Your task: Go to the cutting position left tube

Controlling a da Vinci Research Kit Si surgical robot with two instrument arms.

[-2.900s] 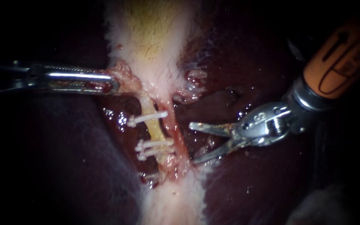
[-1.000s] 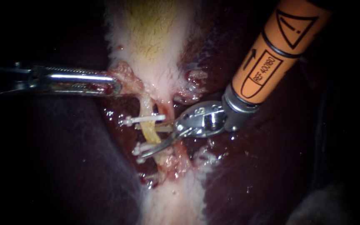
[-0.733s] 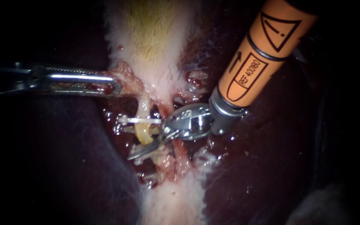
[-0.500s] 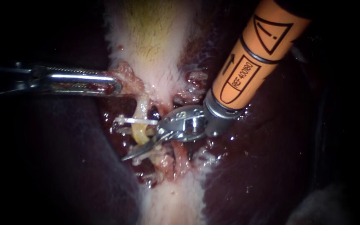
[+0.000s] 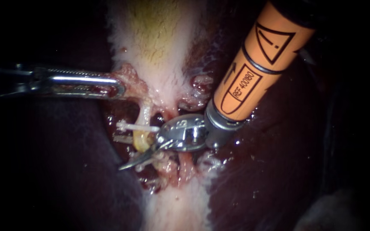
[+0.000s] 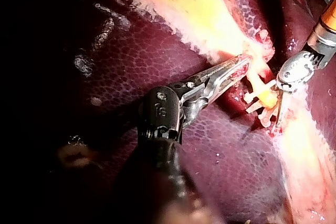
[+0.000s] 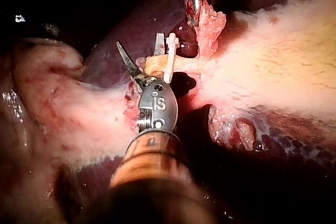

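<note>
— Below the gallbladder [image 5: 155, 34], where does the left tube [image 5: 142, 139] sit?
— Between my right instrument's [image 5: 118, 152] spread blades, just beside a clip [image 5: 140, 127]. My left instrument [image 5: 120, 87] pinches the gallbladder's edge.

Black printed signs and lettering on the orange sleeve [image 5: 253, 64] of the right instrument [image 5: 119, 152], engraved characters on its silver metal wrist [image 5: 185, 130], pale stamped characters on the black joint [image 6: 160, 109] of the left instrument [image 6: 244, 62]
</note>
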